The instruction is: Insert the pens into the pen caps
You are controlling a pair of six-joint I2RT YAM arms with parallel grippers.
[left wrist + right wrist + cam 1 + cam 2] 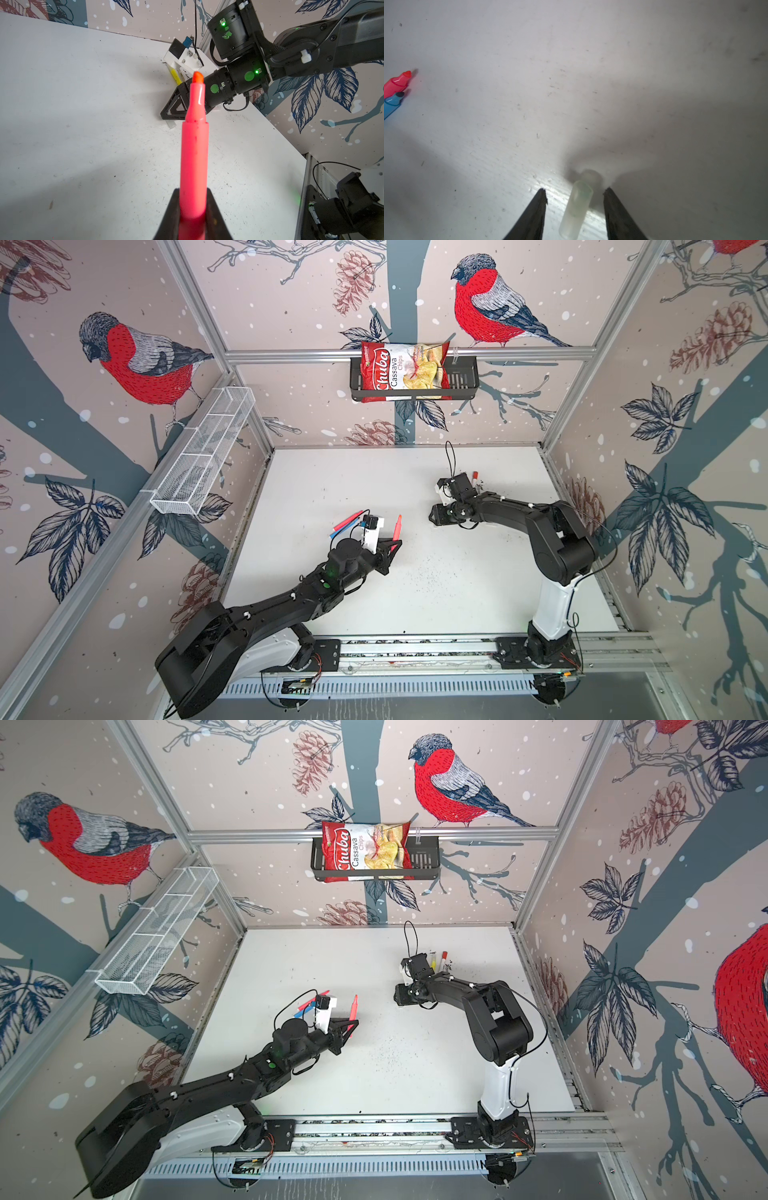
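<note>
Left gripper (193, 192) raised, clamping pink pen (194, 145); right gripper (575, 190) low, parted around cap (576, 209).

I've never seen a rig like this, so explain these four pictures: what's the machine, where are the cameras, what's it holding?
It is two black robot arms at a white table. Two pictures look down from above; the other two come from a camera on each wrist. The left gripper is shut on a pink pen, tip pointing outward. The right gripper is open, its jaws either side of a clear cap lying on the table. A second pink pen, a blue pen and a yellow pen lie loose.
</note>
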